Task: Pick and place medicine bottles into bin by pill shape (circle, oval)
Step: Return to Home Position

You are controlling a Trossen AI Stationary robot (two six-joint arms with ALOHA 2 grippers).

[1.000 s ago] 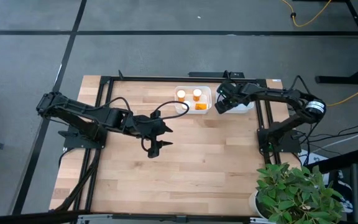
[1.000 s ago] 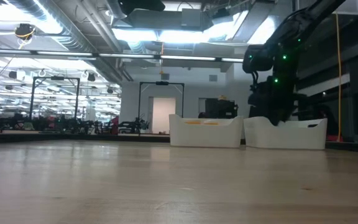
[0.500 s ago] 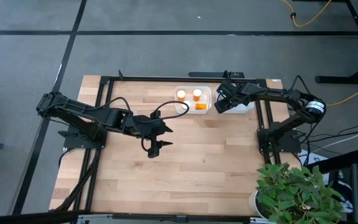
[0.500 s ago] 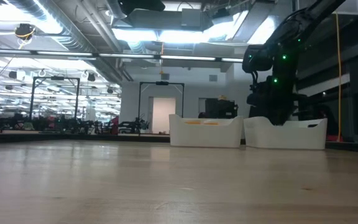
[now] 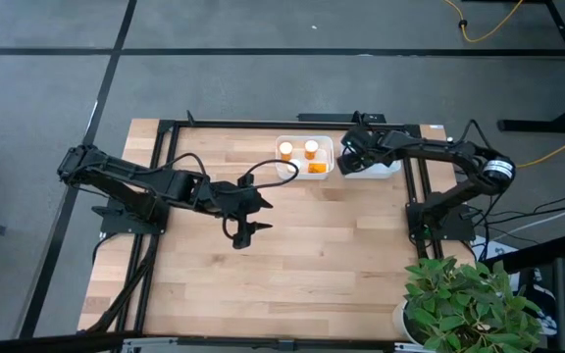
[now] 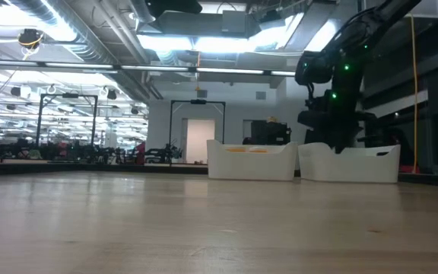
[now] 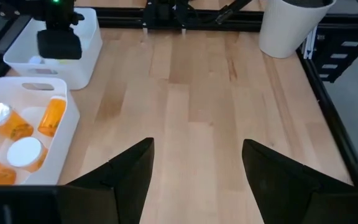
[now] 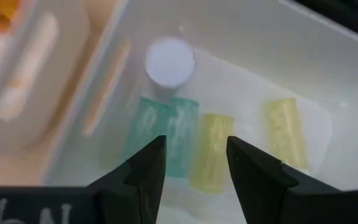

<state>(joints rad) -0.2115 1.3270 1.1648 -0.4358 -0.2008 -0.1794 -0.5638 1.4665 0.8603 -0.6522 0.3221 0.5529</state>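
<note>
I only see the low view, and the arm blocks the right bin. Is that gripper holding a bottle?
Observer: No, the right gripper has its jaws open and empty above the right bin.
Operator: What's inside it?
Observer: Two teal bottles, a yellow bottle beside them, another yellow bottle apart, and a white-capped bottle.
Operator: And the left arm?
Observer: The left gripper hangs open over the table, holding nothing.
</note>
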